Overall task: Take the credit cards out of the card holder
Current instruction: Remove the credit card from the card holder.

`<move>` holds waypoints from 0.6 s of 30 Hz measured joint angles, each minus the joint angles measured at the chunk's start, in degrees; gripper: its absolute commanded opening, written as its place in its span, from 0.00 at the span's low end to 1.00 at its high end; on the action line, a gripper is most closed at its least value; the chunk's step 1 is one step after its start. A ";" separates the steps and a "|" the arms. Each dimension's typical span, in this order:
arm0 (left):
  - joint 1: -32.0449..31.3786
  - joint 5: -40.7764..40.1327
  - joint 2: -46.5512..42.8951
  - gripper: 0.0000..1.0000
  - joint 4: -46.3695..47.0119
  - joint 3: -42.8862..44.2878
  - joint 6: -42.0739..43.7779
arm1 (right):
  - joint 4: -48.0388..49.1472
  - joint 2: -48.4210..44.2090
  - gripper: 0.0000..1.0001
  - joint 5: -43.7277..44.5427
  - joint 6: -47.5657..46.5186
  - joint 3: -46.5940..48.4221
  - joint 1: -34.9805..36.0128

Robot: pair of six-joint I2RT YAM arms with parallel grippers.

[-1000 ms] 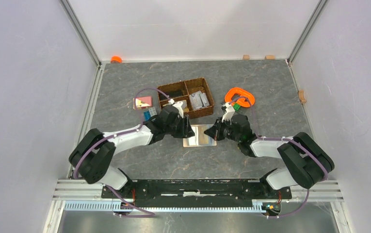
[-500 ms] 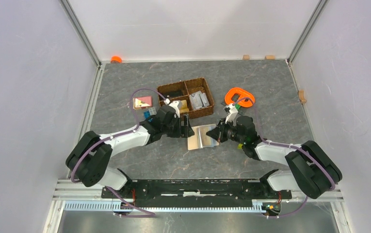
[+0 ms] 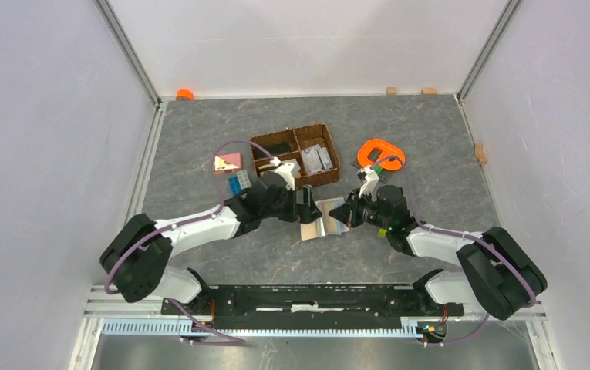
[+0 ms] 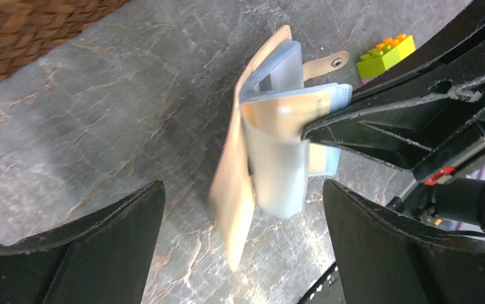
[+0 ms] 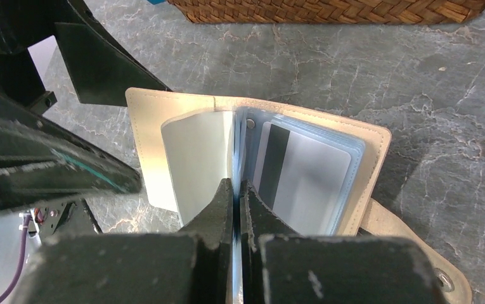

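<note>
The card holder (image 3: 321,224) stands open in the middle of the counter (image 3: 423,123), between the two arms. Its beige cover is tilted up rather than flat, and I cannot tell whether its lower edge touches the surface. The right end effector (image 5: 235,187) is pinched tight on one thin clear sleeve at the fold. Just beside its fingers, a card (image 5: 306,180) with a dark stripe sits in the next sleeve. The snap tab (image 4: 326,63) sticks out on the right arm's side. The left end effector (image 4: 243,190) is spread wide, with one finger on either side of the card holder and neither touching it.

The brown woven basket (image 3: 291,132) sits close behind the left wrist, which overlaps its near wall in the top view. A green brick (image 4: 384,52) lies near the snap tab, and an orange clamp (image 3: 382,152) lies just beyond the right wrist. Left of the basket, beside the left forearm, are a pink-topped box (image 3: 227,162) and a small blue piece (image 3: 237,183).

Bare counter runs from the card holder toward the arm bases and along the far strip behind the basket. White walls (image 3: 60,154) close in the left, right and back edges
</note>
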 measured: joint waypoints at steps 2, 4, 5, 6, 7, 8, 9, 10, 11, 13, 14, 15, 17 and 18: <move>-2.82 -2.62 2.32 1.00 -1.09 2.43 0.59 | 0.02 -0.04 0.00 0.02 -0.02 -0.15 0.07; -5.09 -4.85 4.11 1.00 -1.64 4.35 1.29 | 0.00 -0.33 0.00 0.17 -0.04 -0.26 0.37; -6.03 -5.86 4.96 1.00 -2.21 5.29 1.51 | -0.02 -0.55 0.00 0.31 -0.07 -0.31 0.48; -6.80 -6.60 5.90 1.00 -2.73 6.27 1.62 | -0.02 -0.85 0.00 0.46 -0.11 -0.35 0.68; -7.19 -7.41 6.84 1.00 -3.15 7.13 1.68 | -0.04 -1.25 0.00 0.57 -0.26 -0.39 0.98; -7.34 -8.15 7.78 1.00 -3.54 7.91 1.73 | -0.02 -1.73 0.00 0.83 -0.42 -0.44 1.31; -7.34 -9.07 8.81 1.00 -4.07 8.70 1.73 | -0.02 -2.12 0.00 0.92 -0.59 -0.44 1.62; -7.30 -9.60 9.66 0.98 -4.50 9.29 1.70 | -0.11 -2.43 0.00 1.44 -1.11 -0.44 1.81; -7.30 -10.34 10.40 0.92 -5.35 9.92 1.73 | -0.57 -2.73 0.00 2.05 -1.55 -0.50 1.99; -7.19 -12.09 11.58 0.80 -6.69 10.71 1.70 | -1.33 -3.21 0.00 3.13 -2.05 -0.63 1.99; -7.04 -12.48 12.00 0.73 -6.93 10.75 1.70 | -1.68 -3.76 0.00 3.30 -2.21 -0.74 2.03; -6.71 -12.59 12.37 0.67 -7.23 10.75 1.75 | -1.86 -4.39 0.00 3.34 -2.34 -0.81 2.16; -5.64 -11.76 12.50 0.59 -7.50 10.47 1.73 | -2.19 -5.84 0.00 4.00 -2.67 -0.96 2.45; -4.85 -10.82 12.24 0.57 -6.86 9.97 1.75 | -2.29 -6.45 0.00 4.35 -2.82 -1.01 2.56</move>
